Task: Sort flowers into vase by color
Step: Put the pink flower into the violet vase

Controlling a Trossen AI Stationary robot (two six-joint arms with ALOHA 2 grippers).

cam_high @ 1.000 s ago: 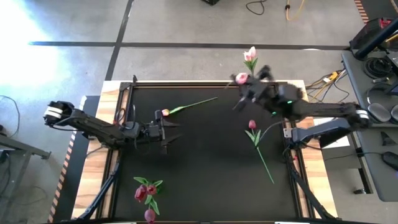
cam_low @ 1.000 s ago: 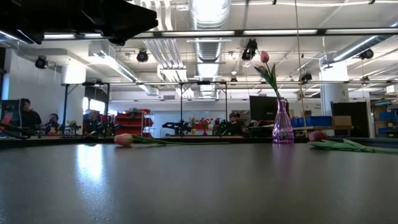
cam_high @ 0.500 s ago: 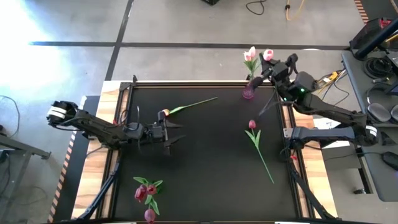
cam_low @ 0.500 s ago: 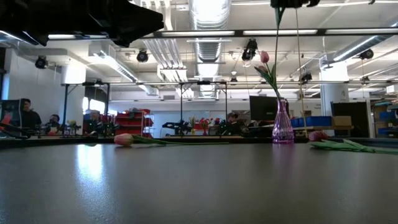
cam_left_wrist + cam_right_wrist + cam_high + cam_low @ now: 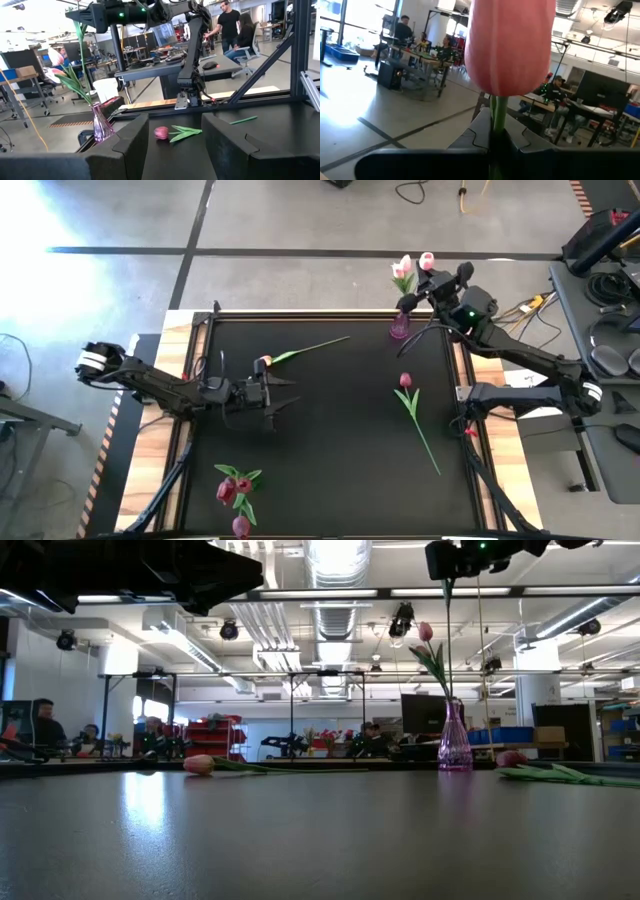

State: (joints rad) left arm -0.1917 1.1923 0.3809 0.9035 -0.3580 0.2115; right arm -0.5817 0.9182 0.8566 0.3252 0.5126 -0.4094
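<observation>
Black matting covers the table (image 5: 330, 430), workshop benches behind; the right gripper (image 5: 437, 277) pinches a pale tulip (image 5: 427, 261) above the vase (image 5: 399, 327), while the left gripper (image 5: 272, 393) hangs open.

arms (image 5: 160, 387): dark, jointed | left arm's base collar: apparently white

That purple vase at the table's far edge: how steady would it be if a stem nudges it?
The vase looks narrow and tall with a small flared base, so it could probably tip if pushed sideways. It seems like light glass, already holding two tulips. The right gripper, holding a pink tulip above it, should likely lower straight.
</observation>
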